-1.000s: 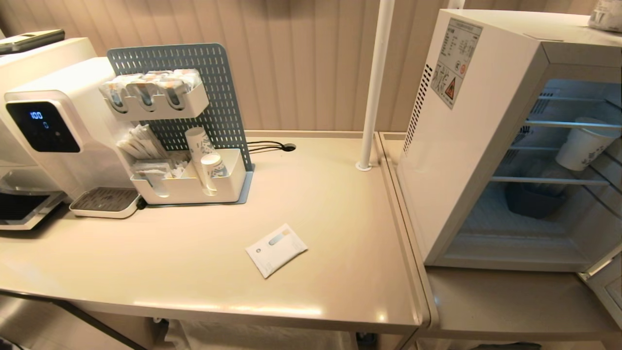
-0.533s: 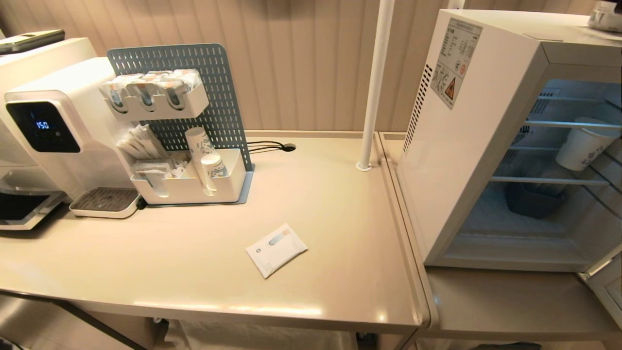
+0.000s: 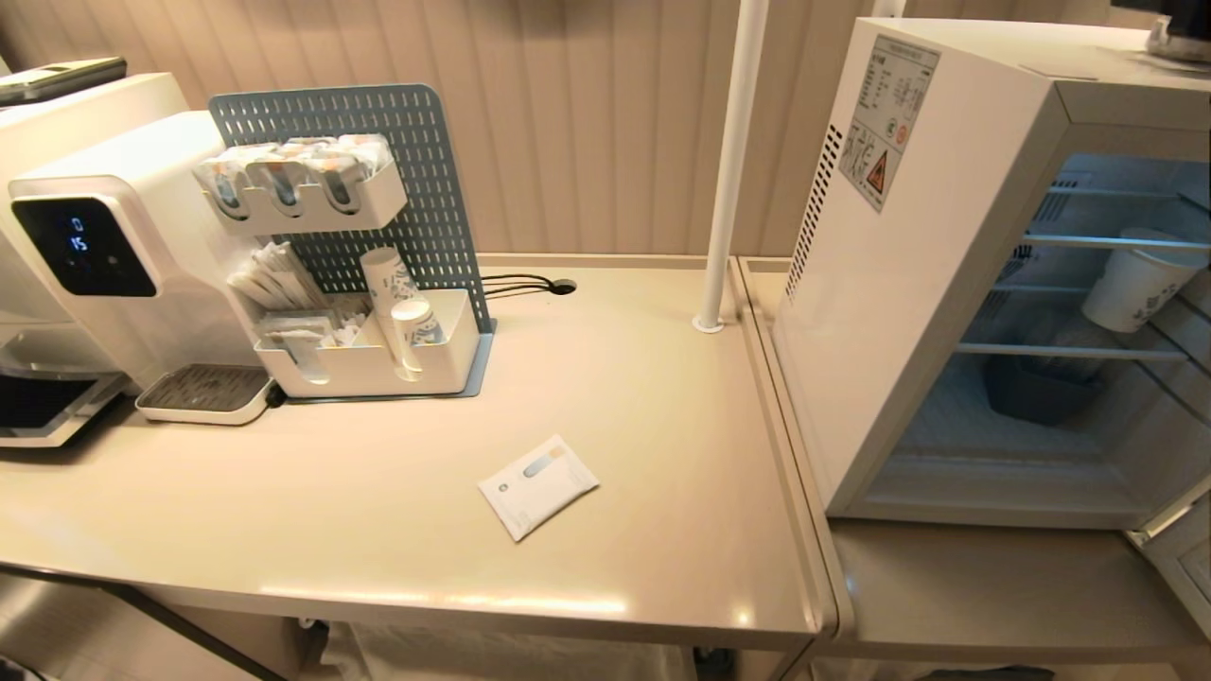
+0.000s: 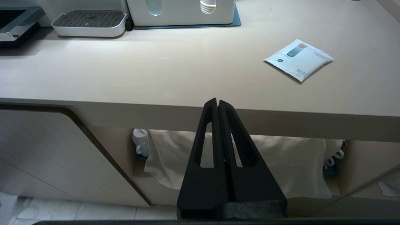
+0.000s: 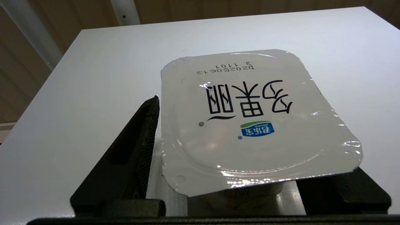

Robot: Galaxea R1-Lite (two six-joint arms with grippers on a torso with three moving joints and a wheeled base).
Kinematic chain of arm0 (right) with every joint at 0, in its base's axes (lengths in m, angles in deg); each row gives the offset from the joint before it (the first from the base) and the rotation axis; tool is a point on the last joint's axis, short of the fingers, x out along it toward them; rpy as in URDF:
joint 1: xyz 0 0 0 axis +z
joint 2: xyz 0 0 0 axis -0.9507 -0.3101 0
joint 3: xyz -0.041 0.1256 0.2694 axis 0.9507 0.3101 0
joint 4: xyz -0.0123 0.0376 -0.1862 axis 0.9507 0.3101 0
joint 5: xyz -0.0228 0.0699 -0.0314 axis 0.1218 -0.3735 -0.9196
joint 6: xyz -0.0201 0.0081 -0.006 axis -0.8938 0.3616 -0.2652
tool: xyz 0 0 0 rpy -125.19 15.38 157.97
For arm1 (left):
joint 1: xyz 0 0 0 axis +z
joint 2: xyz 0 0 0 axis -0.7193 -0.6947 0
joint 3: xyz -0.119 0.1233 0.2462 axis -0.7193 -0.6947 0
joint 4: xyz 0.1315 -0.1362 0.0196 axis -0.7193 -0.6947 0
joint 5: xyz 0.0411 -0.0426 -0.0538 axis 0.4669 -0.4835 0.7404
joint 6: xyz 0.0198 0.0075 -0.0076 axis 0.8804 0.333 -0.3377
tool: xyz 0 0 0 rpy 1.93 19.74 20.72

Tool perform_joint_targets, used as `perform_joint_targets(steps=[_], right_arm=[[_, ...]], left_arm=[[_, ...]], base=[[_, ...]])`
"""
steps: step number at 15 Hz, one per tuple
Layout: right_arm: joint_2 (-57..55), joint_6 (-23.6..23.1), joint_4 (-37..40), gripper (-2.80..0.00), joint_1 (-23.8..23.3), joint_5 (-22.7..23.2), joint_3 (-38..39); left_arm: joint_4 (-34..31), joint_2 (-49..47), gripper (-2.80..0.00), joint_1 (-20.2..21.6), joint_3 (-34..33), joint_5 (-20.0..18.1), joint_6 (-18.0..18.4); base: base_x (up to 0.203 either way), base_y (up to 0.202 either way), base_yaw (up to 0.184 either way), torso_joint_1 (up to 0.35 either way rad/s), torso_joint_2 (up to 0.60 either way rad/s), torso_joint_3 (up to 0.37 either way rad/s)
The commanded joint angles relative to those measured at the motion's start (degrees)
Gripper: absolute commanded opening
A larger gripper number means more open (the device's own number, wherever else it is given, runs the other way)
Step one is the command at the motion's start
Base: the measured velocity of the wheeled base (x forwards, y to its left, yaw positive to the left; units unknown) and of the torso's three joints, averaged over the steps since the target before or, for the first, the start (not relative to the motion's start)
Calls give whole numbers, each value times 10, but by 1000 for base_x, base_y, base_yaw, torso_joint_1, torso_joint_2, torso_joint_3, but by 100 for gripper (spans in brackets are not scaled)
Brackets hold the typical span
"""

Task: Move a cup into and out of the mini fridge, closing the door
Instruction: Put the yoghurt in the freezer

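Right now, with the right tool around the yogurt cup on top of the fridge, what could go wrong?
1. The yogurt cup's wide foil lid hides its body, so the right tool may pinch the lid's edge and slip.
2. The cup stands on the mini fridge's smooth top; a bump could push it off.
3. A paper cup already takes up part of a shelf inside.

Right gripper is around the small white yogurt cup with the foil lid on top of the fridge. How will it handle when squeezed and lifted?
The small white foil-lidded yogurt cup probably dents under a hard squeeze: its walls look thin. The wide lid overhangs the body, so the right gripper likely must grip beneath it. Squat and sealed, it seems unlikely to tip on the white mini fridge top.
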State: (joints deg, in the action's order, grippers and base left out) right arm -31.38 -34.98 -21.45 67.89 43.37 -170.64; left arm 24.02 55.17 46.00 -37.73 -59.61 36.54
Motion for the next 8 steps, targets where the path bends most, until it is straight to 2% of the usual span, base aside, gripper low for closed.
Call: perform_joint_targets(steps=[1,8], right_arm=[[-1,0,1,-280,0,1,-1],[19,1,4,-280,0,4,8]], left_arm=[[0,-1,-280,0,0,0,0],[0,-1,-280,0,0,0,0]], base=[[0,0,0,0,0,0],[0,0,0,0,0,0]])
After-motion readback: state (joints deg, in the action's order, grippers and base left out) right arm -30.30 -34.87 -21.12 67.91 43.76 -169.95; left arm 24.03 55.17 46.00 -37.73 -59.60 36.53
